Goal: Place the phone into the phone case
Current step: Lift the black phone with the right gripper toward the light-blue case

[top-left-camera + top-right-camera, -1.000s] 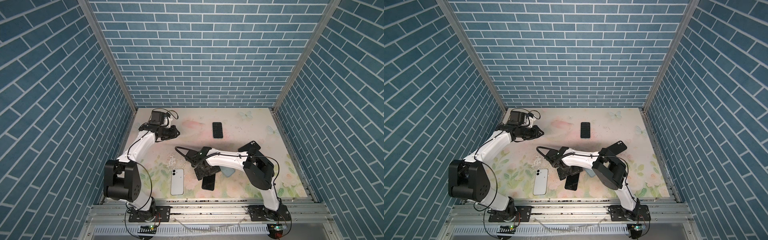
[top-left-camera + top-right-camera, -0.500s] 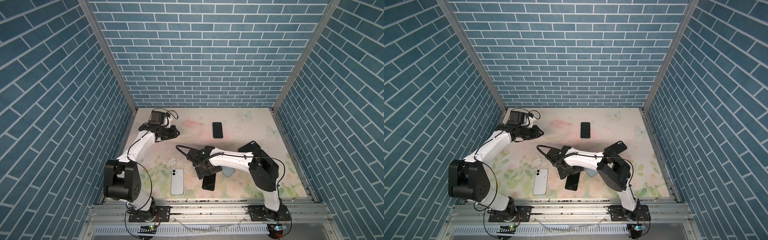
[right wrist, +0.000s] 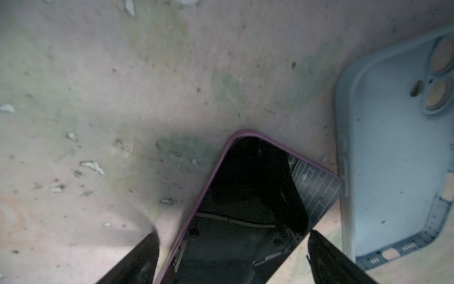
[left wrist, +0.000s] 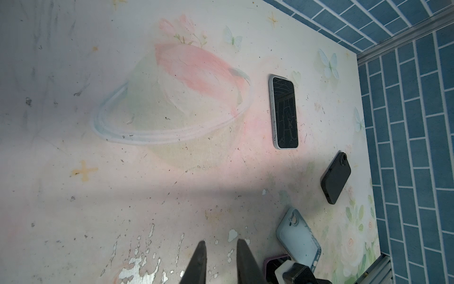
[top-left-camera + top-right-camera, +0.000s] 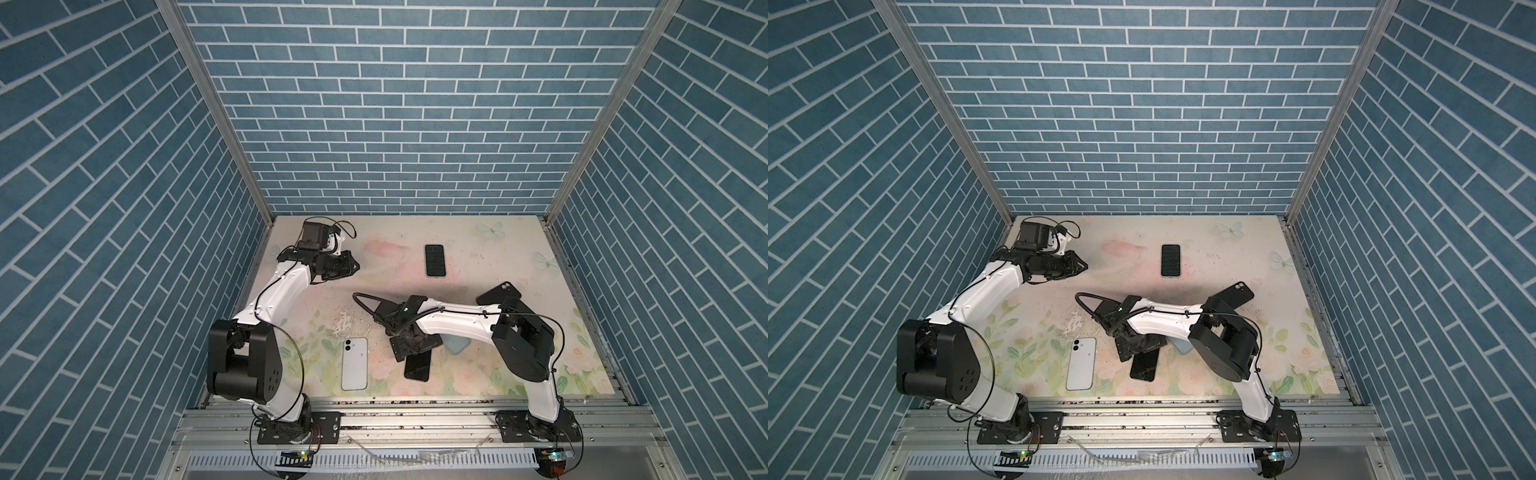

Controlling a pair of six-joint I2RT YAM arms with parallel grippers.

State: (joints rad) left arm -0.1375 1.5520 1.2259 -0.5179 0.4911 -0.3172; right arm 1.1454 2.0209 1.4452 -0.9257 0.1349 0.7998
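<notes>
Phone (image 5: pixel 417 368), dark with a purple rim, lies screen up on the mat (image 5: pixel 395 266) at about 6 o'clock, if I count 12 o'clock at the far side of the mat. My right gripper (image 3: pixel 233 234) is low above the far end of the phone. Its jaws stand wide apart, one on each long side of the phone. In the right wrist view a strip of mat shows between one finger (image 3: pixel 137 258) and the purple rim, so nothing is clamped. At the other finger I cannot tell if there is contact.

The blue case (image 3: pixel 393 159) lies at 2 o'clock from the phone, just beside it. One corner of the phone comes to the edge of the blue case, and I cannot tell if they touch.

My left gripper (image 4: pixel 221 243) hovers at about 10 o'clock of the mat, well apart from the phone. Its fingers are only a little apart, with nothing between them.

A white phone (image 5: pixel 354 363) lies back up at 7 o'clock, near the phone. A cased phone (image 5: pixel 435 260) lies screen up at 12 o'clock. A black case (image 5: pixel 498 293) lies at about 3 o'clock, close behind my right arm.
</notes>
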